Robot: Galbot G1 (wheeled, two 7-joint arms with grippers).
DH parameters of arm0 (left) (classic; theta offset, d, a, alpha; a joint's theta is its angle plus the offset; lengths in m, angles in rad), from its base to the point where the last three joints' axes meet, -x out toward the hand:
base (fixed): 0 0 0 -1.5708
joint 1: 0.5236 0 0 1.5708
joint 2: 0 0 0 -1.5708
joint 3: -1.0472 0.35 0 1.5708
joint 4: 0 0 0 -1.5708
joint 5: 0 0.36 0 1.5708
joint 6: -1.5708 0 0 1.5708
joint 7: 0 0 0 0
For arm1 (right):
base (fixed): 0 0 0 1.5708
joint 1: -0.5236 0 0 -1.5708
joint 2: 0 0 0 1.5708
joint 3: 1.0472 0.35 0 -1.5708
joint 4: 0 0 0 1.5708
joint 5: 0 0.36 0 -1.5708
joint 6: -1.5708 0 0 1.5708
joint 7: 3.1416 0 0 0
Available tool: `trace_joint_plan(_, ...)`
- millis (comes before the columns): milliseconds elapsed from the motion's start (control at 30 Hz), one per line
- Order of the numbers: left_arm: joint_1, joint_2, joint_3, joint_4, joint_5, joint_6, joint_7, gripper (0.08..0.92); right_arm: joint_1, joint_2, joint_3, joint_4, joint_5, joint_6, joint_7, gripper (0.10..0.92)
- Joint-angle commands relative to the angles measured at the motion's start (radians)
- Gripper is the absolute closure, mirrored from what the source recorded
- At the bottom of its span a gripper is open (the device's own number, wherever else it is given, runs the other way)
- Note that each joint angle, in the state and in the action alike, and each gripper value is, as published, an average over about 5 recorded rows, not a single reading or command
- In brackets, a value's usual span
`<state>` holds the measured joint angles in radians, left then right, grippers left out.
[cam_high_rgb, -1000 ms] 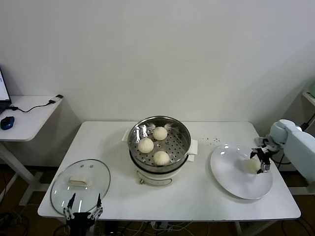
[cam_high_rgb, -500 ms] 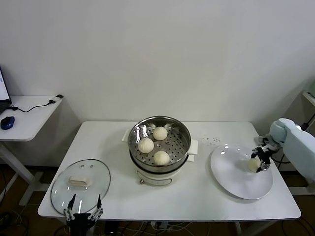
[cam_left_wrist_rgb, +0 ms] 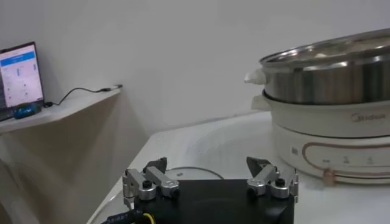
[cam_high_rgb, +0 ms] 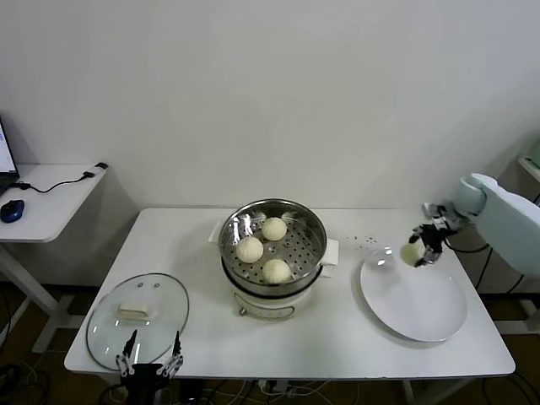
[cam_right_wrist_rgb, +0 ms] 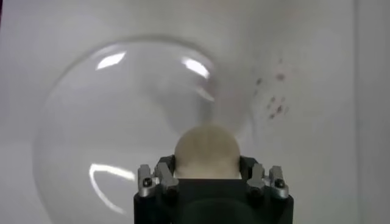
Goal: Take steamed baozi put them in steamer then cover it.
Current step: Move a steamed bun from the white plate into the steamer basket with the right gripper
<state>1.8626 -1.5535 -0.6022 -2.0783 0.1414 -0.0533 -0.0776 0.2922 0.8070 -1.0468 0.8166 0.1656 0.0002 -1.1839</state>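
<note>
My right gripper [cam_high_rgb: 419, 251] is clenched on the fourth bun [cam_right_wrist_rgb: 206, 151], holding it clear above the white plate [cam_high_rgb: 422, 316] near the plate's eleven o'clock edge. The steamer [cam_high_rgb: 312, 221] sits well apart at my nine o'clock, with three buns [cam_high_rgb: 250, 249] inside and bare floor on its three o'clock side. I judge the carry wants a gentle squeeze, enough height to pass the steel rim, then a low release over that gap. My left gripper [cam_high_rgb: 152, 366] waits spread wide by the glass lid [cam_high_rgb: 101, 325].
</note>
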Motion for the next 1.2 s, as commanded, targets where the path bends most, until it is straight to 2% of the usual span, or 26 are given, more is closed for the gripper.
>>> trace_joint_plan(33,-0.003,0.010,0.012,-0.008,-0.007,-0.009,0.001,0.177,0.454,0.156,-0.510,0.155,0.552,-0.183,0.054,0.353)
trace_joint_plan(233,-0.010,0.013,0.039,-0.011,-0.001,-0.014,0.002,0.177,0.561,0.326,-0.648,0.152,0.740,-0.221,0.073,0.348)
trace_joint_plan(467,-0.020,0.015,0.054,-0.003,-0.002,-0.019,0.000,0.177,0.599,0.494,-0.758,0.137,0.827,-0.230,0.072,0.347)
trace_joint_plan(700,-0.016,0.030,0.045,0.009,-0.023,-0.022,-0.002,0.177,0.545,0.592,-0.790,0.106,0.813,-0.236,0.073,0.347)
trace_joint_plan(1200,-0.017,0.029,0.034,0.014,-0.030,-0.022,-0.002,0.177,0.381,0.626,-0.790,0.082,0.725,-0.245,0.103,0.347)
